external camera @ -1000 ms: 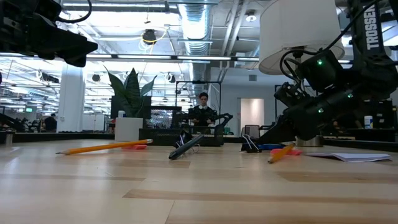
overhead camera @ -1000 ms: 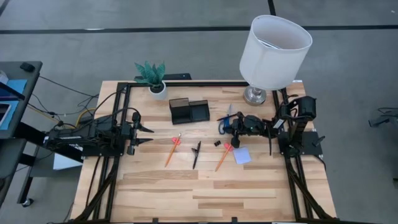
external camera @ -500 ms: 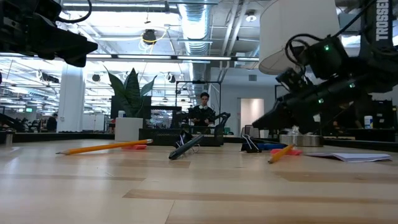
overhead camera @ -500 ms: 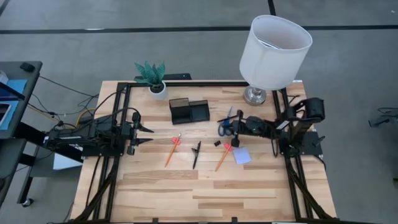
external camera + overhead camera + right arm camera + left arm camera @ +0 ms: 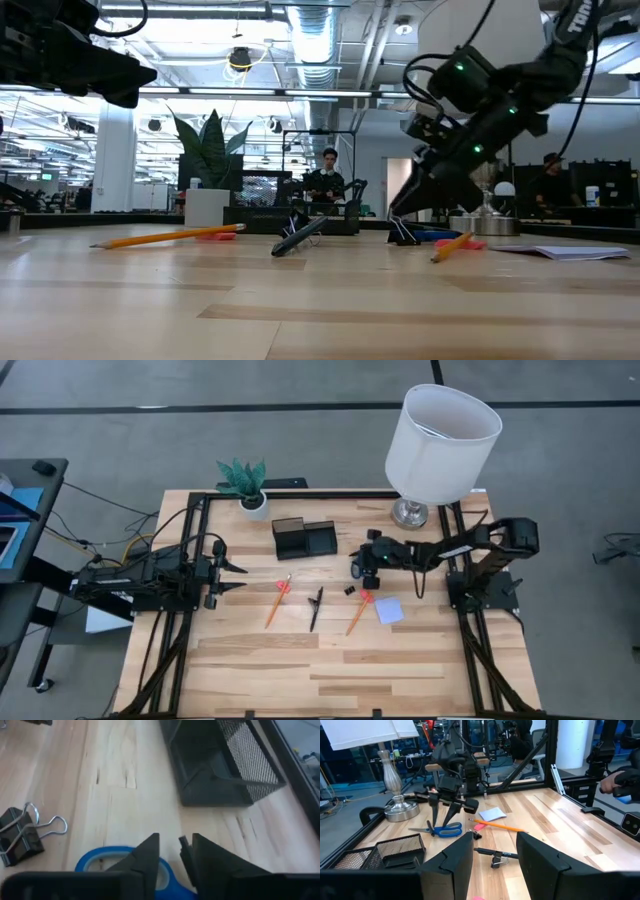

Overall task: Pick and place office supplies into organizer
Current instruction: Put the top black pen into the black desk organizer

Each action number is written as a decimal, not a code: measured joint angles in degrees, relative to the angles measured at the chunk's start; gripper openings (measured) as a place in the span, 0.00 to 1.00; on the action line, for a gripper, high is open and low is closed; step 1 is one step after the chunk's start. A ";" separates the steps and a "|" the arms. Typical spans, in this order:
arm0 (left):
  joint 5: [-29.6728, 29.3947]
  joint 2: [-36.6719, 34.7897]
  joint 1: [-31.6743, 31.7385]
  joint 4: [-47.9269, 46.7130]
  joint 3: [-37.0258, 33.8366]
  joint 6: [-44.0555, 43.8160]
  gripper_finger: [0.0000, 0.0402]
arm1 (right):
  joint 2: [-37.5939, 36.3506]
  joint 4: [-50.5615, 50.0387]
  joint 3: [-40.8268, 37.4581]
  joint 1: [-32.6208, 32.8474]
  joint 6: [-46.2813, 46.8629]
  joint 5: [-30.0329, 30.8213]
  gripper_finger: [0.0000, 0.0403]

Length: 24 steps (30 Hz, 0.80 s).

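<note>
From above, the right gripper (image 5: 368, 563) reaches in over the blue-handled scissors (image 5: 357, 568), which lie right of the organizer (image 5: 305, 538) at the table's far side, presumably lining up a grasp; the left gripper (image 5: 238, 578) waits at the left edge, fingers partly open. The two orange pencils (image 5: 277, 601), black pen (image 5: 315, 608), clip (image 5: 350, 590) and note pad (image 5: 389, 610) lie loose nearer the front, none yet in the organizer. At table height, the right gripper (image 5: 408, 205) hangs just above the clip (image 5: 402, 233), and the scissors are mostly hidden behind it. The left wrist camera shows the right gripper's fingers (image 5: 451, 813) parted above the scissors (image 5: 441, 829). The right wrist camera shows a narrow gap between its fingers (image 5: 150, 852), with a blue handle (image 5: 107, 862) partly covered beneath; contact seems not yet made, though the handle's near part is cut off.
</note>
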 joint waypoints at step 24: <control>0.10 0.00 0.01 0.00 0.00 -0.38 0.36 | 0.55 -7.50 2.62 -7.52 -5.34 -8.78 0.39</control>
